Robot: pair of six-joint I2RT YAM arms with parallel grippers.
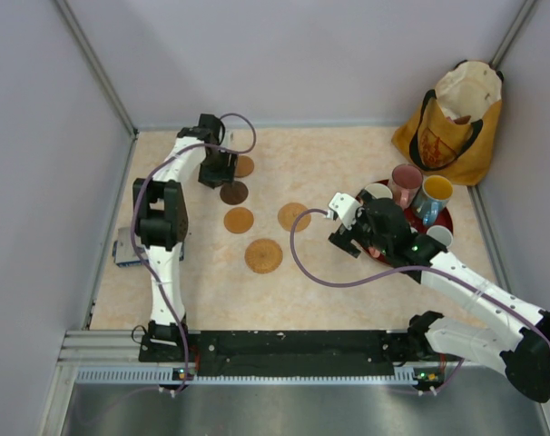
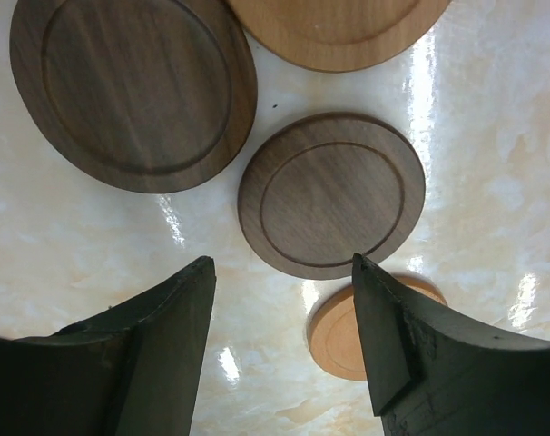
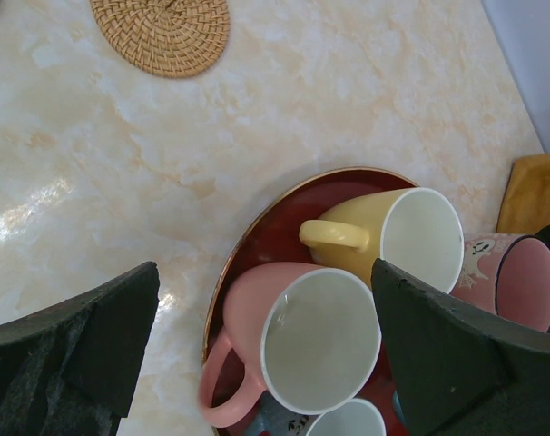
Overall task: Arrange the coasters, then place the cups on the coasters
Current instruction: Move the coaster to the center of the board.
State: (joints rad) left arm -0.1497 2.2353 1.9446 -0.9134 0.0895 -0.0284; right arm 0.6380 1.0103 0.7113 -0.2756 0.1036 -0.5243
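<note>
**Top external.** Beige marbled table [image 1: 329,291]. Left gripper [image 1: 216,171] sits at the far left, low over a loose group of thin round coasters [image 1: 263,255], tan and dark brown, all lying flat, some almost touching each other. Right gripper [image 1: 346,238] is at the near-left edge of a round red tray [image 1: 447,220] holding small handled cups [image 1: 405,182]. A yellow-orange cloth bag [image 1: 452,113] stands behind.

**Left wrist.** Jaws partly apart, gripping nothing. A dark brown wooden coaster [image 2: 331,194] lies just beyond the fingertips.

**Right wrist.** Jaws spread wide, empty, above a pink cup [image 3: 302,341] that stands beside a pale yellow cup [image 3: 397,236] on the tray. A woven tan coaster [image 3: 166,32] lies well apart.
</note>
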